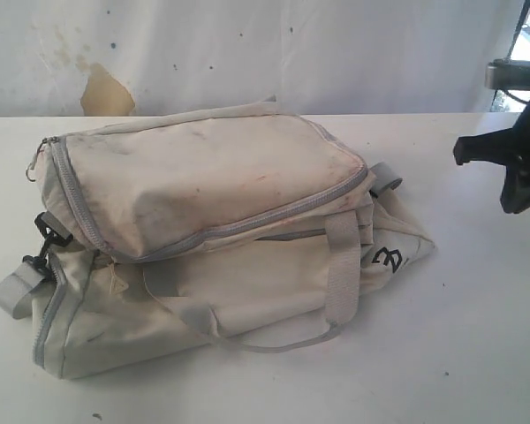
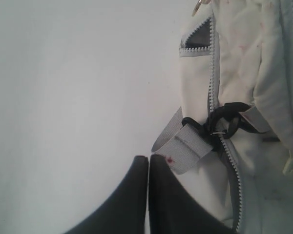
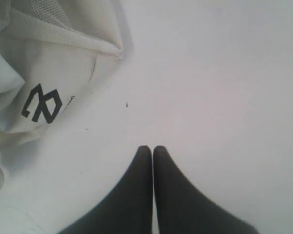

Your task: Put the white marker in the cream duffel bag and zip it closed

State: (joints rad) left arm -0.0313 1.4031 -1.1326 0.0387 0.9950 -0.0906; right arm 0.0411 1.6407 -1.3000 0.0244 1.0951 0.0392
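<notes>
**Left gripper** (image 2: pixel 148 158): jaws pressed together, empty, over the table (image 2: pixel 63 97) just beside the grey strap (image 2: pixel 183 146). **Right gripper** (image 3: pixel 152 148): likewise together and empty, near the end with the logo (image 3: pixel 41 103).

Step judged: finishing the closure. A dark wedge (image 2: pixel 195 40) gapes at the end of the zip (image 2: pixel 213 73). The pull ring (image 1: pixel 32 168) should be drawn fully home while the other arm pins the soft fabric.

**Bag** (image 1: pixel 212 185): cream, smudged, slumped mid-table, with the grey zip tracing its top panel and a black clip (image 2: pixel 224 124) on the strap.

**Marker**: not visible, presumably inside.
</notes>
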